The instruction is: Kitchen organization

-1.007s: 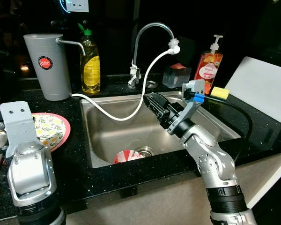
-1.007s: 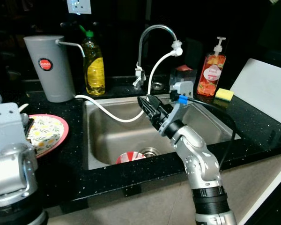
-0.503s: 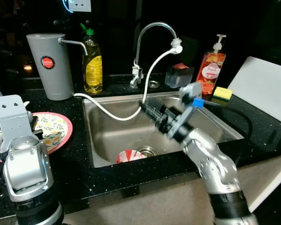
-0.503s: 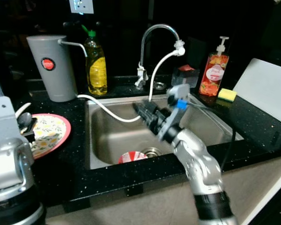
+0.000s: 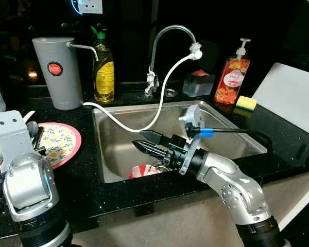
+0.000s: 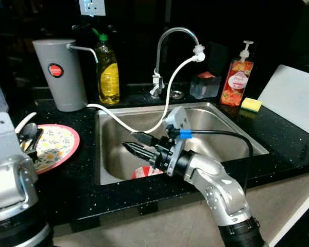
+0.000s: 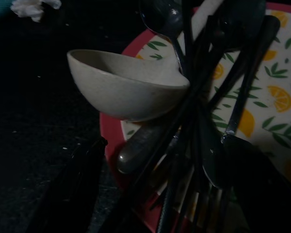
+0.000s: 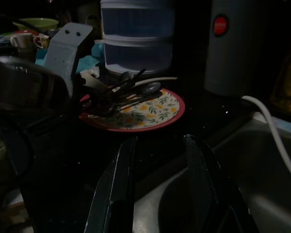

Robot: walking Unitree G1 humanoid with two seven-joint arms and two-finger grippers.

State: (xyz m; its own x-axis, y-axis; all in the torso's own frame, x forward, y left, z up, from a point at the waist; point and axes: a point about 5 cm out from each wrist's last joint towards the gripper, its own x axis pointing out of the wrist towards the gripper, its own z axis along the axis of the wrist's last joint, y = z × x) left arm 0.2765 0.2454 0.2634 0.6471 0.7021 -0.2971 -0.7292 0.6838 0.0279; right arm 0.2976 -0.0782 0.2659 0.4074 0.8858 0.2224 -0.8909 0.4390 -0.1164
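R gripper is held low over the sink, jaws slightly apart, empty, above a red bowl. L gripper is poised near utensils on the left plate; its jaws can't be told.

A sink is set at frame centre; a plate is placed at left, bottles along the top, a board at right.

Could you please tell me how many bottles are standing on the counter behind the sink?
2: a yellow dish soap bottle left of the faucet, and an orange pump bottle to its right. More may be hidden in the dark.
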